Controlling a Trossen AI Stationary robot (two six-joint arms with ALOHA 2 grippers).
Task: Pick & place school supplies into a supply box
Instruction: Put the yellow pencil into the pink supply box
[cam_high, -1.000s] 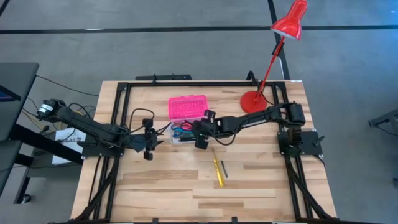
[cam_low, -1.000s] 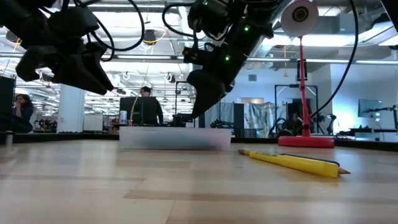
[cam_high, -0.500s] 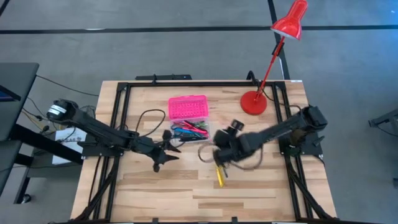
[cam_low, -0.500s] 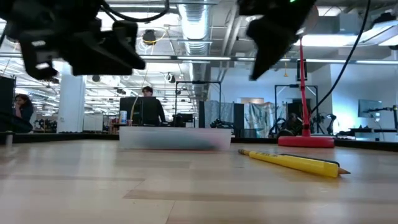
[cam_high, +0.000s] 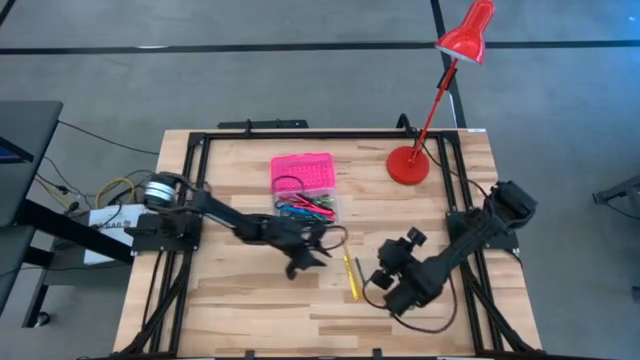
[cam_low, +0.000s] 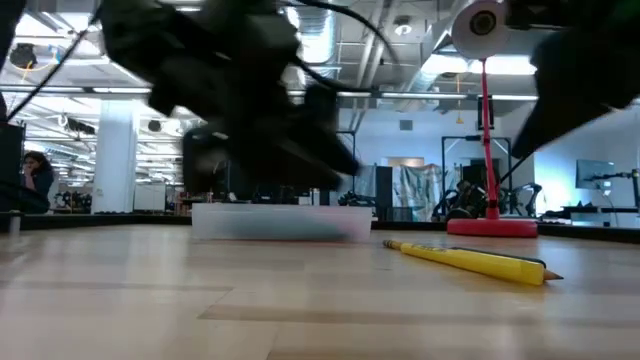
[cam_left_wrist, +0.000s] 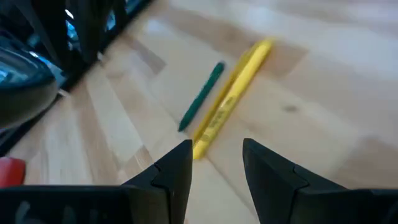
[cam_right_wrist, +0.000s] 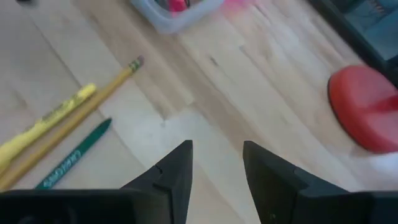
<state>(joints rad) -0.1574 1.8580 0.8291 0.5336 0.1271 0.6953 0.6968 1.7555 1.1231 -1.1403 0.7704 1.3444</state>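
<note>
The supply box, a small rectangular case with a bright pink lid (cam_high: 301, 172) folded back and a clear plastic base (cam_high: 306, 208), lay open near the middle of the light wooden counter (cam_high: 250, 310). Several coloured pens and markers (cam_high: 305, 207) in blue, pink and green lay inside the clear base. Two more supplies lay loose on the counter, clear of the box: a long yellow marker (cam_left_wrist: 231, 99) and a short dark green pencil (cam_left_wrist: 201, 97), side by side and nearly parallel. The right wrist view showed a thin yellow pencil (cam_right_wrist: 81, 127) alongside them.

The left gripper (cam_high: 300, 257) hung just below the clear base, beside the yellow marker. Its jaws stood slightly apart and released, grasping nothing. In the left wrist view the near end of the yellow marker lay just ahead of the gap between the jaws, and the green pencil lay beside it.

The right gripper (cam_high: 392, 283) hung over the counter on the other side of the loose supplies, near them. Its jaws were likewise parted and empty. The yellow marker and green pencil lay to one side of them, and the box base farther ahead.

A red desk lamp with a round base (cam_high: 407, 164) stood on the far right part of the counter, well apart from the box.
</note>
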